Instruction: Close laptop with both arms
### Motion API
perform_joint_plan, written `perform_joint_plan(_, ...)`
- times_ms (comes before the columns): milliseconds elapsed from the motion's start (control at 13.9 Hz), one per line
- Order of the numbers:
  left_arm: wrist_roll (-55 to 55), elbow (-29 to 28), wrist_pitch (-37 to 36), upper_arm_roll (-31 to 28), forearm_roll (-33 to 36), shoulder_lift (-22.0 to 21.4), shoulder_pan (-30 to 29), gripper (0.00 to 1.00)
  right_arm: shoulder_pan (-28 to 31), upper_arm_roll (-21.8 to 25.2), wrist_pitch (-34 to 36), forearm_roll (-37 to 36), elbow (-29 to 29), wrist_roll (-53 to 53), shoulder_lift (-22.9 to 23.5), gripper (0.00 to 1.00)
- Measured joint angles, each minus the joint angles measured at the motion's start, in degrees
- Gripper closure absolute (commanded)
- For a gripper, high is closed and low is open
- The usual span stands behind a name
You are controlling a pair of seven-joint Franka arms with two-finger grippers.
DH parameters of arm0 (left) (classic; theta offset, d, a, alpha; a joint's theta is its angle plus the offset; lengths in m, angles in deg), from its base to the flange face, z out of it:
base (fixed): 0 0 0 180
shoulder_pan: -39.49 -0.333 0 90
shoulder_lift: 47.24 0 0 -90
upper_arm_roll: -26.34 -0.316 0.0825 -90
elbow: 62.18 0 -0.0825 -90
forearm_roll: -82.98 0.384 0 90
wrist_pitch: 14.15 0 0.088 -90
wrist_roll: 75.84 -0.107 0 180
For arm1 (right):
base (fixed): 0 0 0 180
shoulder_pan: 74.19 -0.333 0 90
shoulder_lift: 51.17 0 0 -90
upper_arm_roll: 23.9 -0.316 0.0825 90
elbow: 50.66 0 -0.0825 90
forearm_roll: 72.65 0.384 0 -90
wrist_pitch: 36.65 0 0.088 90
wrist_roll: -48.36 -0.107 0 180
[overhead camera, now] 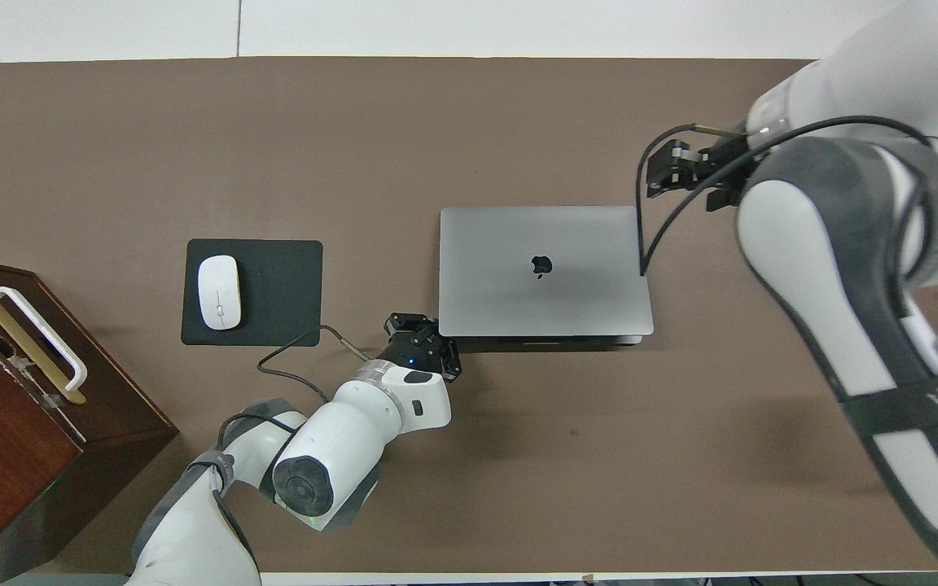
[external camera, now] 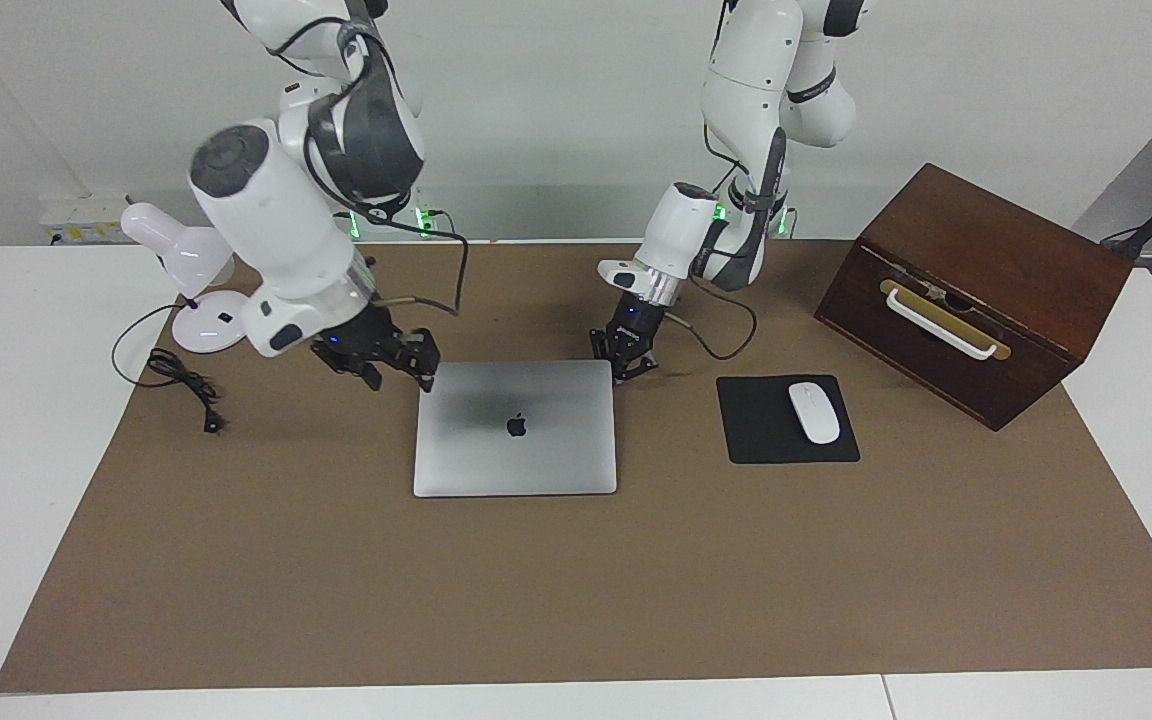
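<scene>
We see the laptop (external camera: 515, 428) partly open; our left hand (external camera: 626, 362) and right hand (external camera: 383, 357), the left's grip state unreadable and the right opening, should lift clear.

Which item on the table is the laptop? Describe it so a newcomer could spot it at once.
On the brown mat, look mid-table, between the left tool and the right tool. The laptop lies there with its lid partly raised. It is a silver-grey slab with a dark apple logo, larger than the black mouse pad beside it.
</scene>
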Motion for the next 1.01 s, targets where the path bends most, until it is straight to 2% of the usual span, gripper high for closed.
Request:
perform_joint_plan(288, 1.37, -0.03, 0.05, -0.07, -0.01, 0.00, -0.02, 1.00, 7.96, 0.00, 4.17, -4.62, -2.20, 12.53, -5.82, 0.00)
perform_joint_plan(577, 2.51, -0.03, 0.06, -0.08, -0.01, 0.00, -0.02, 1.00, 11.48, -0.53, 11.24, -11.98, -3.01, 19.35, -11.57, 0.00)
perform_joint_plan(793, 3.39, -0.04, 0.08, -0.09, -0.01, 0.00, -0.02, 1.00, 12.91, -0.57, 18.35, -12.22, -1.82, 21.23, -14.58, 0.00)
perform_joint_plan(1009, 4.12, -0.08, 0.08, -0.11, -0.01, -0.05, -0.02, 1.00, 13.13, -0.80, 18.88, -12.32, 1.16, 21.31, -15.43, 0.00)
